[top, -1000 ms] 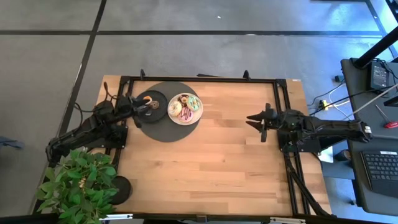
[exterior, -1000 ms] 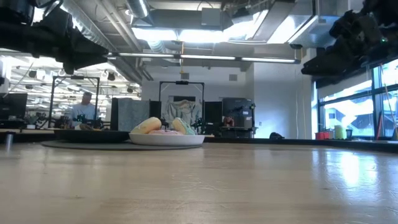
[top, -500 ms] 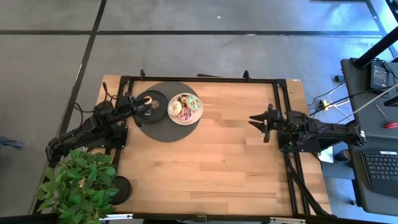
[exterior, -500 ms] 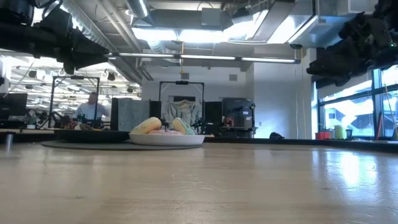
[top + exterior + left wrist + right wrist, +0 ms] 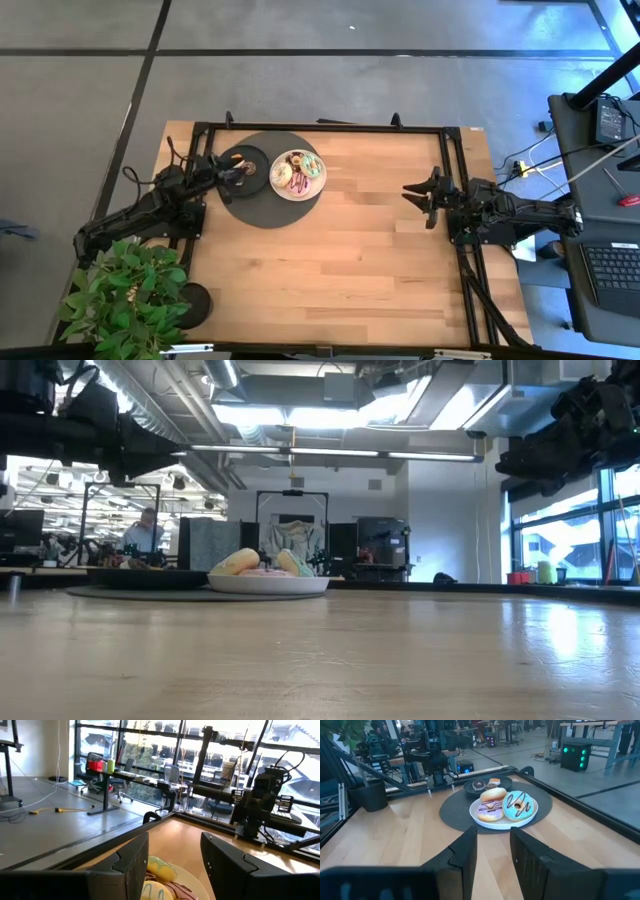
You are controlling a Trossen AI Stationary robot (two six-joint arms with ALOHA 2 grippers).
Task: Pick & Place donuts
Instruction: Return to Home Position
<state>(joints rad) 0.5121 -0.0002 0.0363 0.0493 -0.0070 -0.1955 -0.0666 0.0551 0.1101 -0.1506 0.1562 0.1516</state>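
The donuts are sitting in two groups at the bench's (image 5: 350, 260) far left corner, both on a round dark woven mat (image 5: 262, 212). This looks like sorting by size. The white plate (image 5: 502, 823) is carrying the big ones: a cream-iced donut (image 5: 493, 795), a purple-iced donut (image 5: 489, 810) and a teal-iced donut (image 5: 519, 805) with chocolate drizzle, all pressed against each other. Just left of it, the small black plate (image 5: 469, 787) is holding the minis, of which a dark brown mini donut (image 5: 479, 784) and an orange mini donut (image 5: 494, 782) are showing.

The left end effector (image 5: 174, 845) is hovering above the small black plate and facing the white plate. Its fingers are parted fairly wide and gripping nothing. A cream-yellow donut (image 5: 157, 867) is showing low between them.

The right end effector (image 5: 492, 837) is hanging over bare wood near the right edge, well apart from both plates. It is aimed at them with its fingers spread and empty.

With nothing loose on the wood and both end effectors empty, the placing looks finished. The arms are almost still, the left one staying over the small black plate.

A potted plant (image 5: 125, 295) is standing at the near left corner, out of the working area. No brand, label or other writing is readable on the donuts, the plates or the arms.
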